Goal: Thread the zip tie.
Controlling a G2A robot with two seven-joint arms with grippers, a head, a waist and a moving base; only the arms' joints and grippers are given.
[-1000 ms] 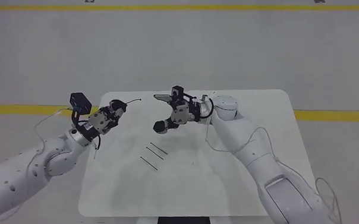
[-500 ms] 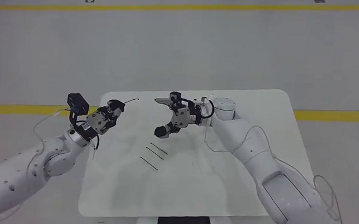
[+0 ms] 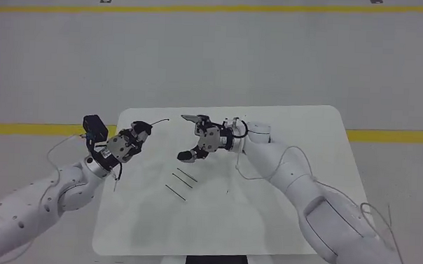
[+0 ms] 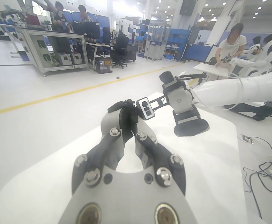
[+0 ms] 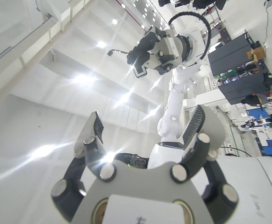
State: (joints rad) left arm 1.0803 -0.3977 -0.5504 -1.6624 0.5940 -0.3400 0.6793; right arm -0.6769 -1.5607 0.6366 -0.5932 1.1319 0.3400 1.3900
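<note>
Right gripper [image 3: 187, 138] has edged nearer the left gripper [image 3: 141, 129], jaws spread wide and empty. Left gripper, over the table's [image 3: 300, 205] left side, clamps the zip tie [image 3: 160, 121], whose tail points toward the right gripper.

**A:** What do we make of the table [image 3: 293, 205]?

**B:** We see a smooth white top, matt with a faint sheen.

**A:** And the left gripper [image 4: 130, 114]?

**B:** Matt black plastic fingers [image 4: 124, 121] on a dull grey plate with bright metal screws. The zip tie [image 3: 159, 121] in it looks like thin black plastic.

**A:** The right gripper [image 5: 146, 125]?

**B:** We see ribbed black pads [image 5: 192, 125] set in pale grey shells. The right arm [image 4: 233, 91] has a glossy white casing. The spare ties [image 3: 184, 176] near the table's middle are thin and black.
</note>
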